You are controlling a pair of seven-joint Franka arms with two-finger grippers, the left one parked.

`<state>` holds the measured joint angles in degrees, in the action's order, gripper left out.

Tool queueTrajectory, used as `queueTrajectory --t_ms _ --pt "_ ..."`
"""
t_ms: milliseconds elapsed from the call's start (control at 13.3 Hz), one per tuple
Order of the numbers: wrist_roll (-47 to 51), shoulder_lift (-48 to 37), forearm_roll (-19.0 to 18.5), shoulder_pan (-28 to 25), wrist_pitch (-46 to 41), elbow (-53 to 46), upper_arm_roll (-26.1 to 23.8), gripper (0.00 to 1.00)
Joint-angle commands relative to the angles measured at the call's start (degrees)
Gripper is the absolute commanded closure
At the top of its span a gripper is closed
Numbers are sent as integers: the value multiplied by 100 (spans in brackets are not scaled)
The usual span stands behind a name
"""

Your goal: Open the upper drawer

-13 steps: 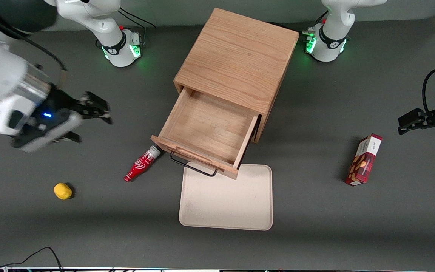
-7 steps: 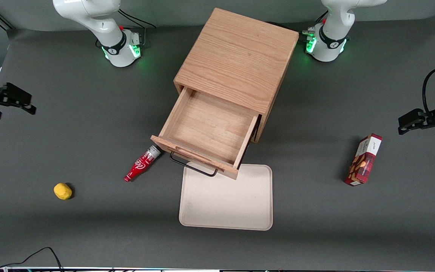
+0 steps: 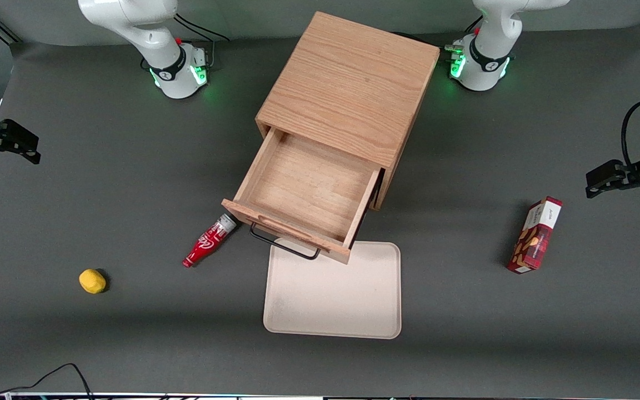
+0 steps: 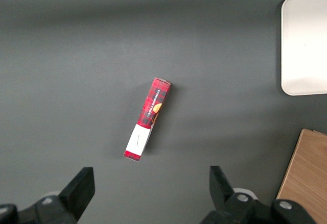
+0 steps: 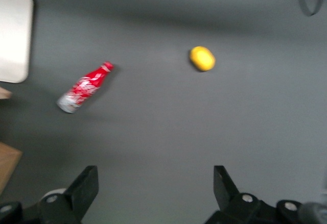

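Upper drawer (image 3: 309, 191) stands fully extended; rigid oak, slides stiffly; grasp wire handle (image 3: 284, 248). Gripper (image 3: 3, 145) at desk edge, fingers apart, empty

Overhangs and picture edges are hiding parts of the scene.
The pulled-out upper drawer (image 3: 306, 191) is covering the cabinet's (image 3: 348, 83) lower front and the farthest strip of the tray (image 3: 334, 294), and its handle (image 3: 284, 247) is showing only in part. The gripper (image 3: 3, 141), hanging at the working arm's end of the table, is being cut off by the front view's edge; its wrist view is showing spread fingers (image 5: 87, 183), a blurred bottle (image 5: 84, 87) and a cropped tray. The box's (image 3: 536, 233) print is too small to read.
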<state>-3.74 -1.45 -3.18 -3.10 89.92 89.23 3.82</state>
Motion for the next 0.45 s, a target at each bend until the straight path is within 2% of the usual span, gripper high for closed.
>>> queueTrajectory --t_ms 0,151,376 --pt "765 -371 389 55 271 479 22 0" --pt "989 -680 397 55 692 937 -4 0" --pt "989 -330 389 2 659 448 -13 0"
